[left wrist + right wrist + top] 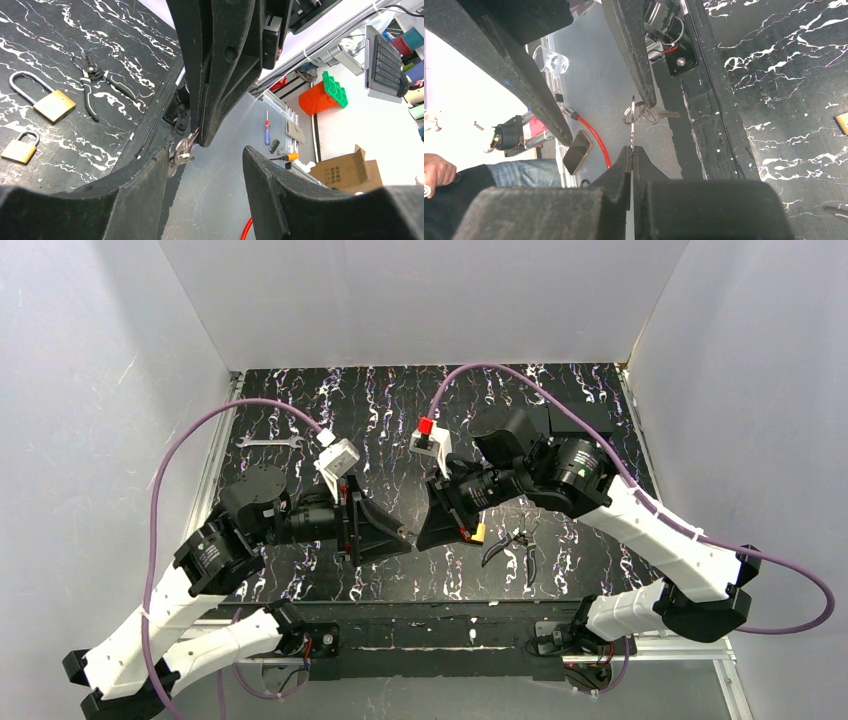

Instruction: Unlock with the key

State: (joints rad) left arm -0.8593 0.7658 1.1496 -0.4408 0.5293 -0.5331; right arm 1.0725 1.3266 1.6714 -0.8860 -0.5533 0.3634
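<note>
The right gripper (631, 150) has its fingers squeezed tight on the key (182, 150), which is up in the air between the two grippers, near the front of the table (60, 45). The left gripper (206, 152) has its fingers spread apart and is not pinching anything. One of its fingers sits right next to the key's ring. So the key is picked up, but no lock is open yet. The big padlock (50, 105) and the small padlock (20, 150) lie flat on the table, and their loops look shut. The key has to go into a lock and turn. The black pliers (95, 90) lie close to the big padlock, so there is less room on that side. The two grippers are very close together and could bump.
</note>
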